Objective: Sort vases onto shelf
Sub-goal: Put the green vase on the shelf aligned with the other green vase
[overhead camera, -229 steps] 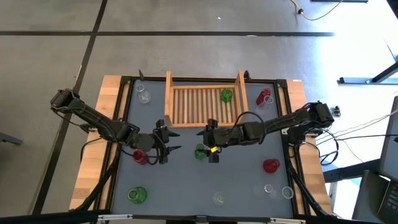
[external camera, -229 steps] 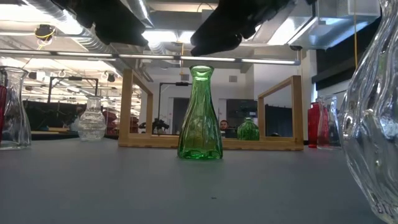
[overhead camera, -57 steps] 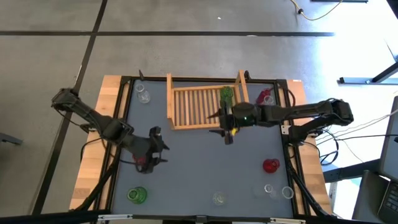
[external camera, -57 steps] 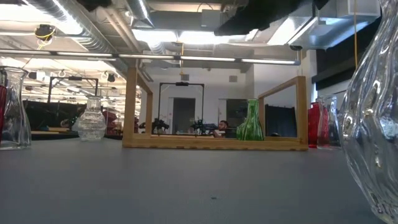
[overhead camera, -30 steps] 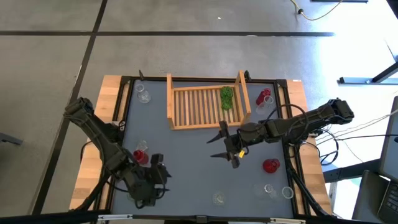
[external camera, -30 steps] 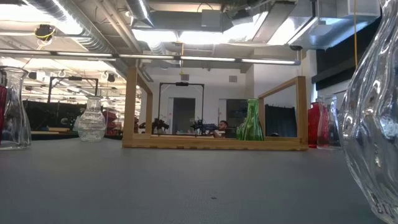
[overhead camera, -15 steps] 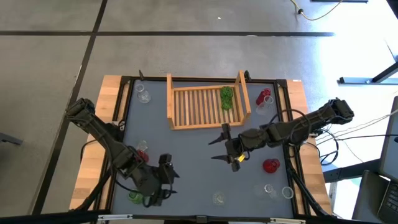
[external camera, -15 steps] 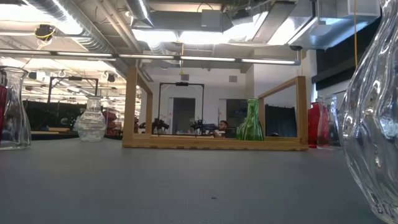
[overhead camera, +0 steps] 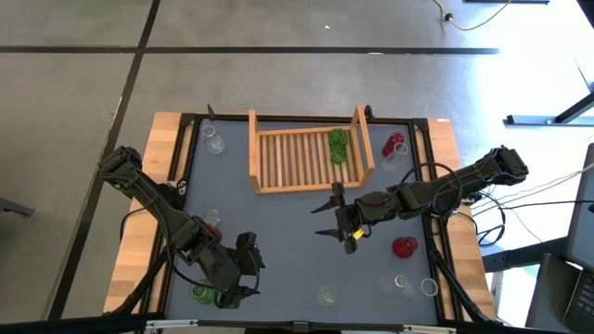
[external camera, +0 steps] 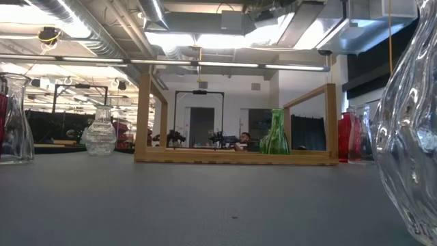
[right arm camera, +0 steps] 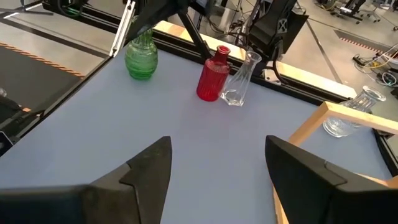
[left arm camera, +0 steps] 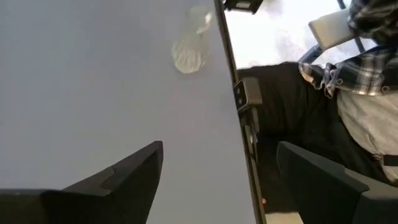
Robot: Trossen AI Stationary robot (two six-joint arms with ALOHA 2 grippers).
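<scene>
The shelf [overhead camera: 306,160] is a light wooden slatted rack at the table's far middle, with green vases [overhead camera: 339,144] standing on its right part. My left gripper [overhead camera: 252,269] hovers open near the front left, beside a green vase [overhead camera: 200,294]. Its wrist view shows a clear vase [left arm camera: 189,53] ahead by the near edge. My right gripper [overhead camera: 325,211] hangs open over the table's middle, pointing left. Its wrist view shows a green vase [right arm camera: 141,59], a red vase [right arm camera: 214,74] and a clear vase [right arm camera: 239,81] standing together. Neither gripper shows in the low view.
A red vase [overhead camera: 404,247] and clear vases [overhead camera: 415,284] stand at the front right. Another red vase [overhead camera: 394,146] stands right of the shelf, and a clear vase [overhead camera: 213,141] left of it. A person in a plaid shirt [left arm camera: 367,74] is beyond the near edge.
My left gripper has moved toward the near edge, and the green vase at the front left now shows beside its arm. The green vase from the table's middle now stands on the shelf.
</scene>
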